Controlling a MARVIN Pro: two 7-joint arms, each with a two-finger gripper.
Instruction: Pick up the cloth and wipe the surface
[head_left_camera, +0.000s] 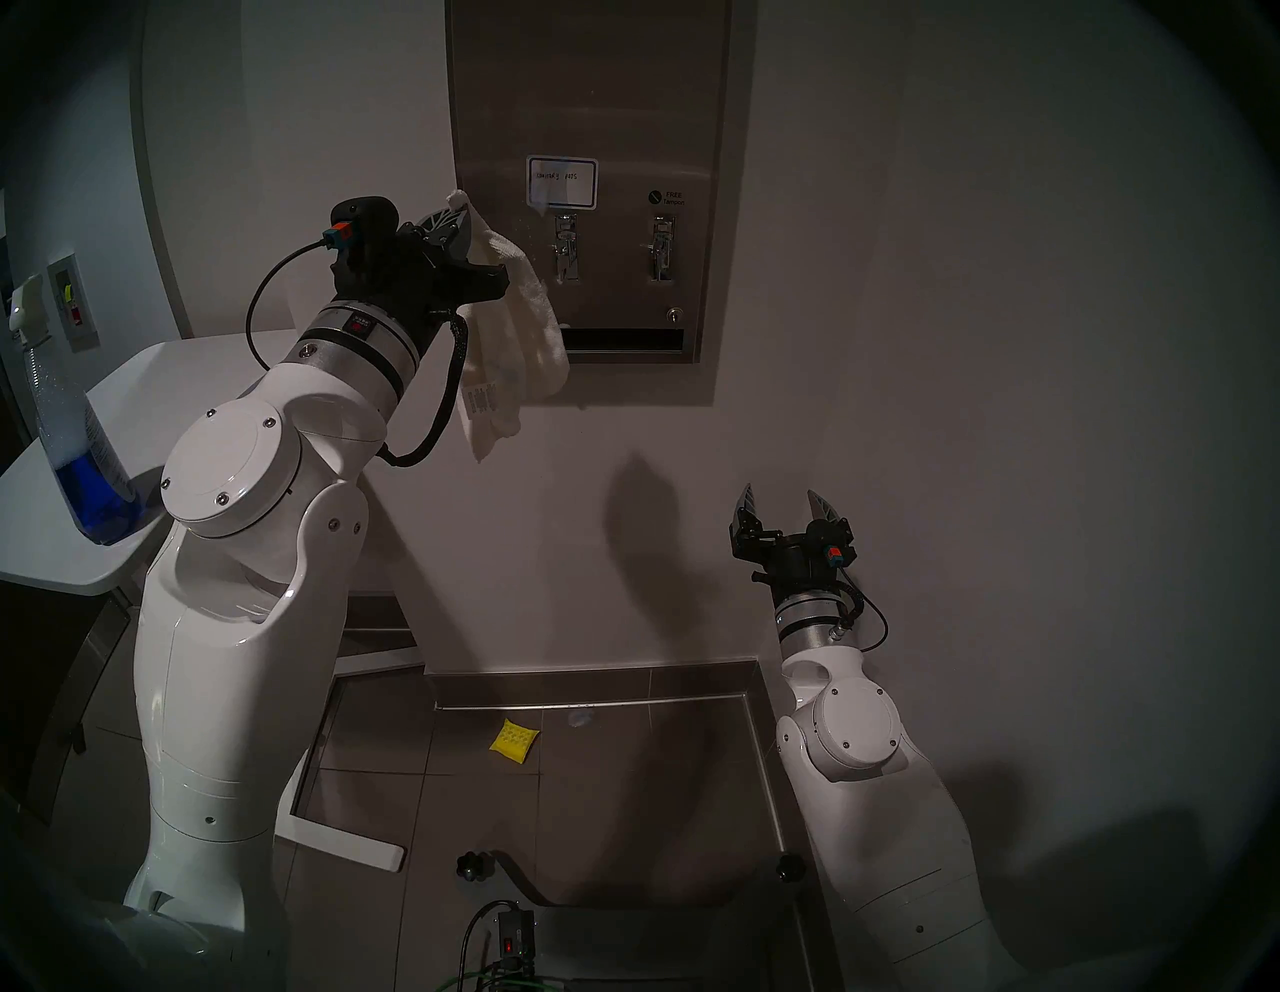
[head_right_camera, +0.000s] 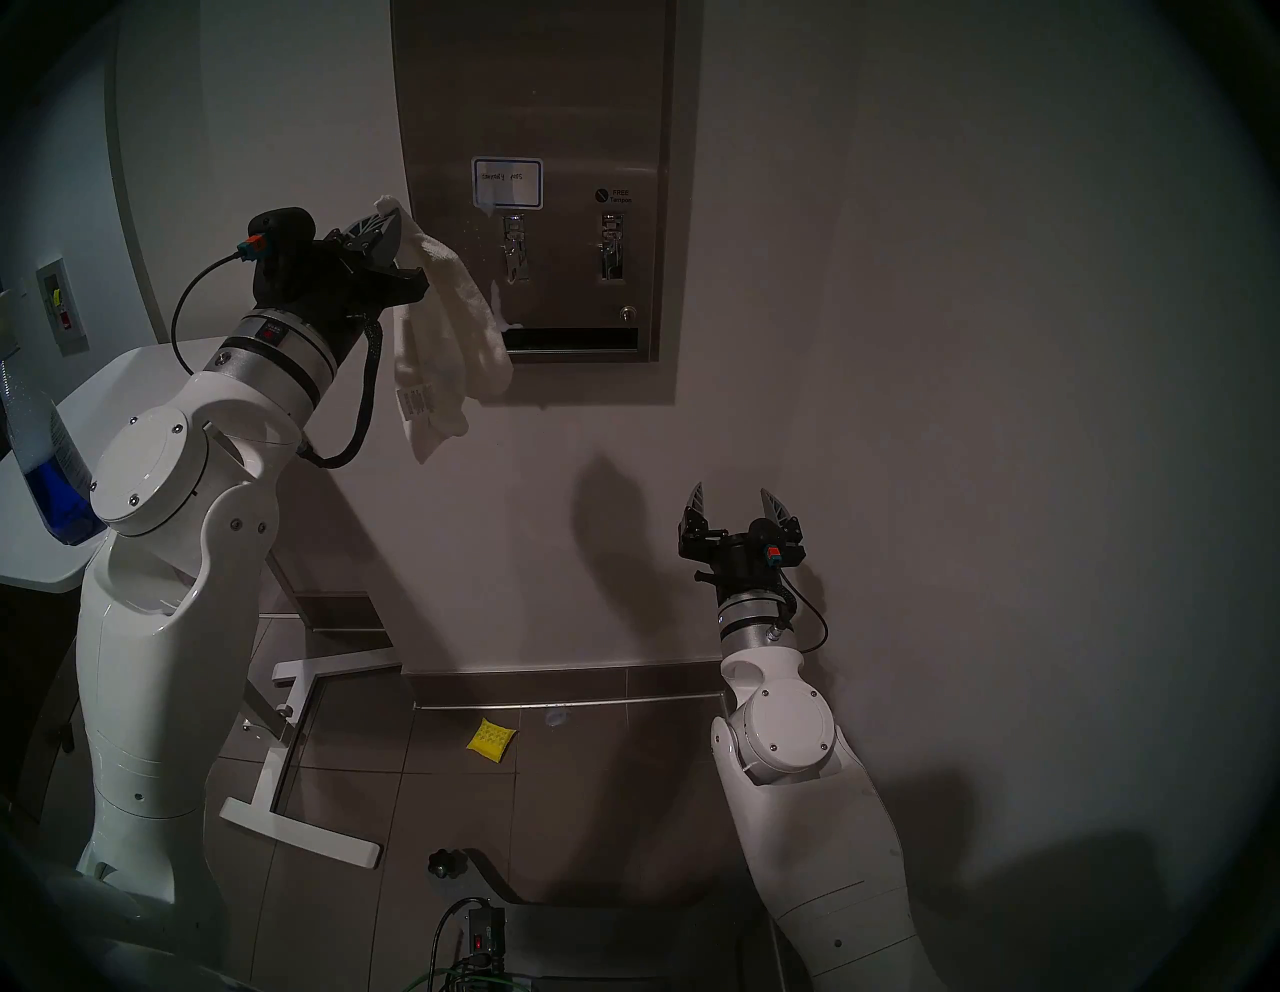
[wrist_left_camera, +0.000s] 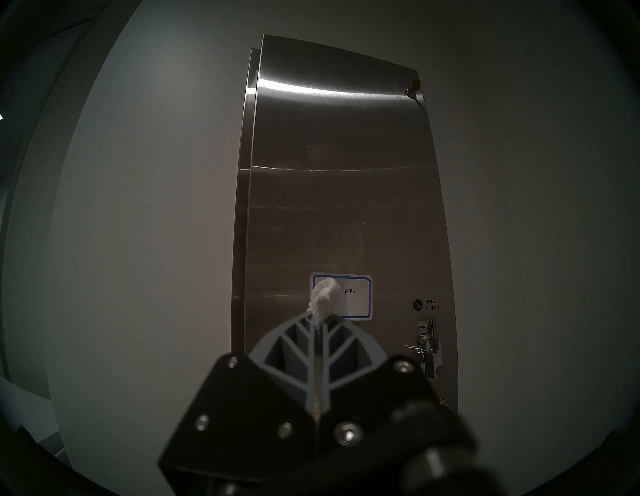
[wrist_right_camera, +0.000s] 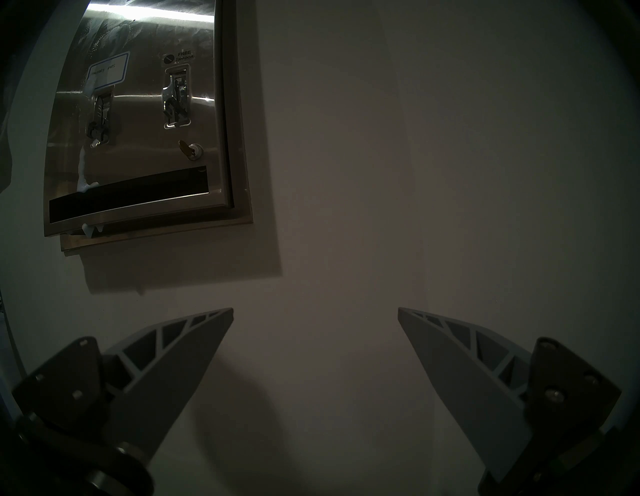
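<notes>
My left gripper (head_left_camera: 454, 218) is shut on the cream-white cloth (head_left_camera: 516, 332), which hangs down from the fingers with its printed tag showing. The cloth drapes over the lower left edge of the stainless-steel dispenser front (head_left_camera: 623, 104); I cannot tell whether it touches. In the left wrist view a tuft of cloth (wrist_left_camera: 323, 299) pokes out above the shut gripper (wrist_left_camera: 317, 329), in front of the blue-bordered label (wrist_left_camera: 356, 296) on the dispenser front (wrist_left_camera: 339, 214). White foam (wrist_right_camera: 83, 173) streaks the steel below the left lever (wrist_right_camera: 100, 117). My right gripper (head_left_camera: 789, 509) is open and empty, low right by the wall.
A spray bottle (head_left_camera: 76, 443) with blue liquid stands on the white table (head_left_camera: 125, 395) at the left. A yellow quilted pad (head_left_camera: 514, 740) lies on the tiled floor below. A white table leg (head_right_camera: 277, 796) crosses the floor. The bare wall (head_left_camera: 970, 346) is on the right.
</notes>
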